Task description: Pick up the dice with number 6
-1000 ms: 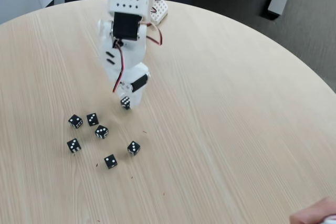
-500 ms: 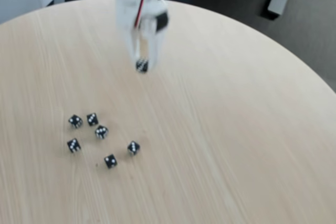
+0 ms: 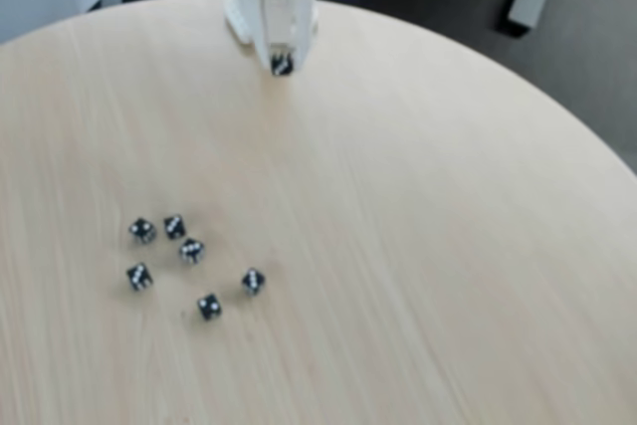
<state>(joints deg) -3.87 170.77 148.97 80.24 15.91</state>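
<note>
In the fixed view a small black die [image 3: 282, 64] is seen clamped between the fingertips of the white gripper [image 3: 282, 65], which is raised near the far edge of the round wooden table [image 3: 448, 246]. The die is judged to be off the surface, although the frame is blurred and its pips cannot be counted — so it cannot be confirmed from here that 6 is the face shown. 6 other black dice [image 3: 189, 266] are left in a loose cluster on the table towards its near-left edge, well apart from the gripper. The pick is judged to be essentially done: a die has been gripped and lifted, and little more than holding it securely appears to be left.
</note>
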